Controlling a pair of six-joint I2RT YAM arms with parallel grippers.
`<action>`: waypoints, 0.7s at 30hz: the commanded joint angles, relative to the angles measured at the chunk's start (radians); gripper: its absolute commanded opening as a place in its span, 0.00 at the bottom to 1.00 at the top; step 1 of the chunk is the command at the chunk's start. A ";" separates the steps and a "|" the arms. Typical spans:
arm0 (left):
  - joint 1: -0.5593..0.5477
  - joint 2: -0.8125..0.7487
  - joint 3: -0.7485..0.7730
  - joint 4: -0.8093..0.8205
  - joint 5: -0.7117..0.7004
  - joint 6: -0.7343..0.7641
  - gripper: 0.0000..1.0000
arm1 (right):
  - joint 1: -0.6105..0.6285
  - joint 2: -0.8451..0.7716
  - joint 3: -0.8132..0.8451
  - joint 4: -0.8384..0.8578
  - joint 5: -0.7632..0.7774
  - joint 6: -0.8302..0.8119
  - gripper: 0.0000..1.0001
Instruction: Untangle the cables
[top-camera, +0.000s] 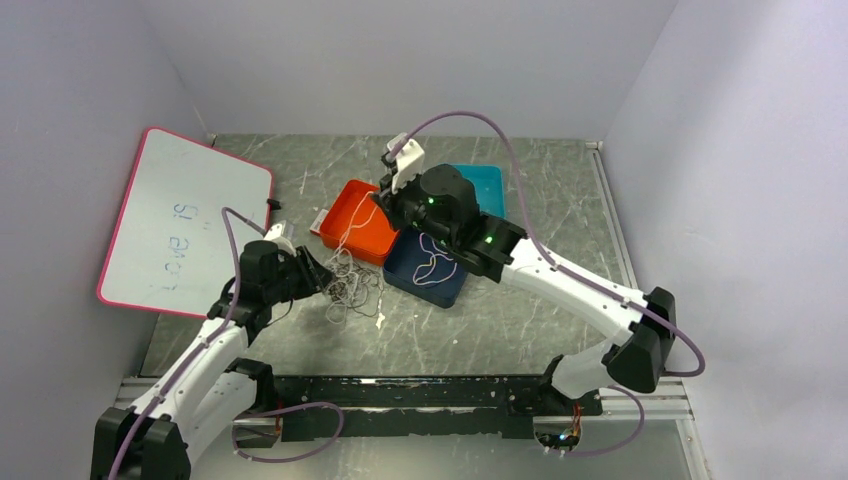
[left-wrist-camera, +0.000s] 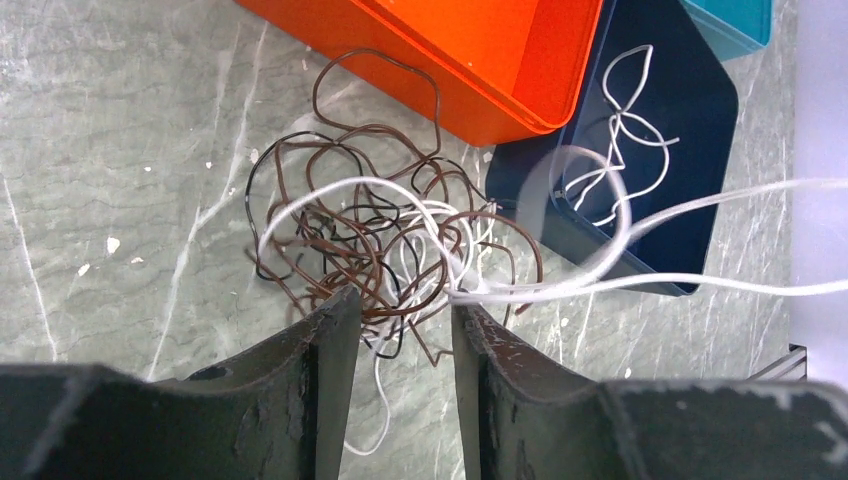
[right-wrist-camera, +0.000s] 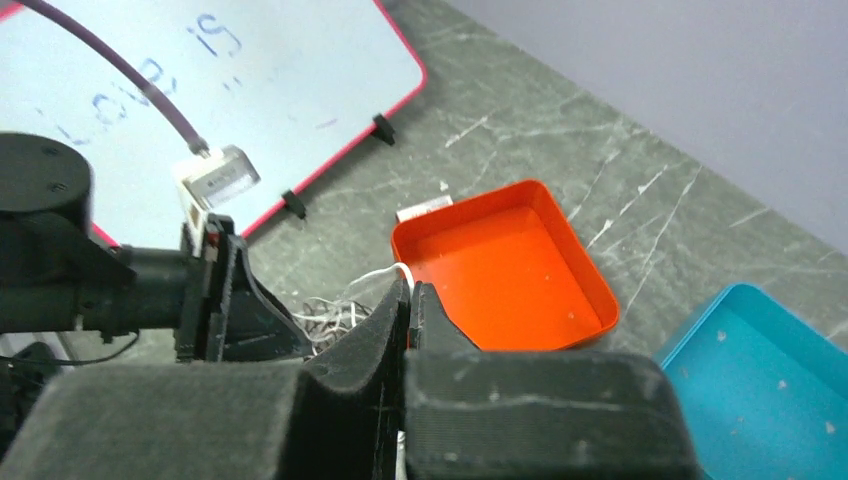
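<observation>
A tangle of thin brown, black and white cables (top-camera: 352, 287) lies on the marble table in front of the trays; in the left wrist view the tangle (left-wrist-camera: 370, 235) fills the middle. My left gripper (top-camera: 322, 277) is open, and its fingertips (left-wrist-camera: 335, 310) straddle the near edge of the tangle. My right gripper (top-camera: 384, 196) hovers above the orange tray and is shut on a white cable (right-wrist-camera: 380, 274). That cable runs slack from the tangle (left-wrist-camera: 650, 290) up to it. Another white cable (top-camera: 435, 262) lies in the navy tray.
An orange tray (top-camera: 350, 200), a navy tray (top-camera: 405, 272) and a teal tray (top-camera: 488, 185) stand together behind the tangle. A pink-rimmed whiteboard (top-camera: 185, 215) leans at the left. Purple walls close in the table on three sides.
</observation>
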 joint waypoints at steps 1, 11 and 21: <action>-0.001 0.017 0.009 -0.007 -0.025 -0.002 0.43 | -0.004 -0.054 0.060 -0.011 -0.007 -0.003 0.00; 0.000 0.049 -0.009 0.025 -0.021 -0.008 0.42 | -0.003 -0.121 0.161 -0.004 -0.049 -0.004 0.00; -0.001 0.083 -0.035 0.061 -0.018 -0.009 0.41 | -0.004 -0.164 0.241 0.028 -0.110 0.011 0.00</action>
